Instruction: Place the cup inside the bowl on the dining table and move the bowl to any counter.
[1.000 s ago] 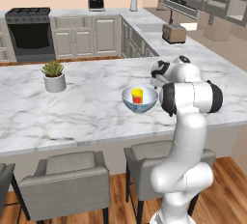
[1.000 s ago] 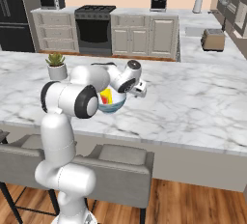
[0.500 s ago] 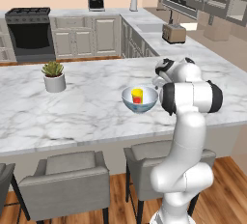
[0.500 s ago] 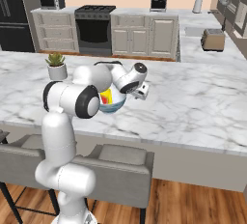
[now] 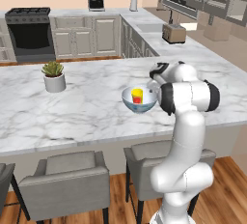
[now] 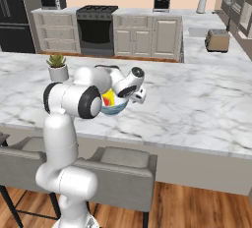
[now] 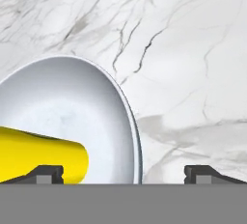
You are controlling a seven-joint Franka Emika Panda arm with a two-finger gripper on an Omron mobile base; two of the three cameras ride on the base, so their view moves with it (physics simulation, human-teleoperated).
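Cup (image 5: 137, 95) stands upright inside the bowl (image 5: 140, 100), yellow with a red patch low on its side. Bowl sits on the dining table (image 5: 87, 107), toward the near edge of the slab but with bare marble between it and that edge.

Gripper (image 7: 123, 174) spread wide and holding nothing. In the hand view one fingertip (image 7: 46, 174) is over the bowl's white inside, beside the cup; the other is outside over bare marble, so the bowl's rim runs between the two tips.

Open marble lies all round the bowl. Potted plant (image 5: 54, 76) stands well apart to the left.

Counter (image 5: 183, 49) behind the table carries a toaster (image 5: 174, 33), with bare top near it. Two stools (image 5: 67, 179) tuck under the table's near edge.
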